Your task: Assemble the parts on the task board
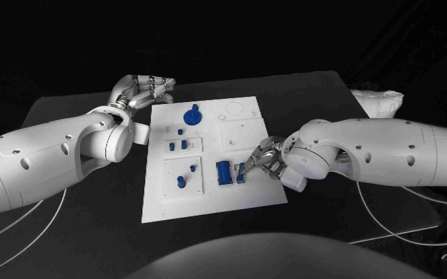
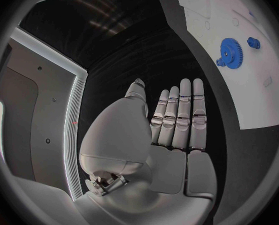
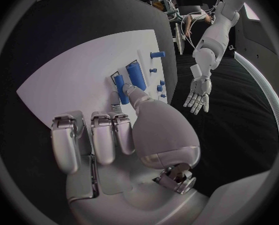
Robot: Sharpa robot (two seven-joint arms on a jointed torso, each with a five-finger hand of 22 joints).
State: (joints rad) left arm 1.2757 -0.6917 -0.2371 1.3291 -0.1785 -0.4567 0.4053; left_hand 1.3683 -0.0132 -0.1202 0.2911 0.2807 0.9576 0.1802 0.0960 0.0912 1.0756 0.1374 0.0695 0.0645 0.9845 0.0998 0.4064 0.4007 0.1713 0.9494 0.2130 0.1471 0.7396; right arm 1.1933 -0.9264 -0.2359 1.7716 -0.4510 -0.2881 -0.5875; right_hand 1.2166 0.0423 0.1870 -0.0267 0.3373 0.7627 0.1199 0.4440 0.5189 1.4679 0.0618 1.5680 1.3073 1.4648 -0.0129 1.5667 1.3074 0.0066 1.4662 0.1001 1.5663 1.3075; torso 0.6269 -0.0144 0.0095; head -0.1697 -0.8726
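Step in hand: seating of a part at the near-right area of the flat white rectangular task board [image 1: 244, 123]. The right silver hand [image 1: 261, 161] hangs over that area, fingertips down at a slim blue bar-shaped part [image 1: 240, 172]. In the right wrist view the thumb appears to touch the bar [image 3: 119, 86]; whether the part is pinched or merely pressed cannot be told, the contact being hidden by the hand itself.

Left silver hand [image 1: 141, 91]: off the board's far-left corner, above the black table [image 1: 56, 108], fingers straight and side by side, palm flat, holding nothing [image 2: 177, 122].

Next move, as a judgement: the bar needs aligning with its slot beside the wider blue rectangular block [image 1: 223, 171] and pressing straight down; a skewed push would jam it.

Board contents:
- Far left: round blue toothed gear [image 1: 191, 115], a small blue piece near it in the left wrist view [image 2: 253, 42].
- Middle left: small blue pegs [image 1: 177, 143] in a recessed panel.
- Near left: further small blue pegs [image 1: 185, 175] in a second panel.
- Near right: block and bar, side by side.
- Far right: outlined seats, no parts in them.
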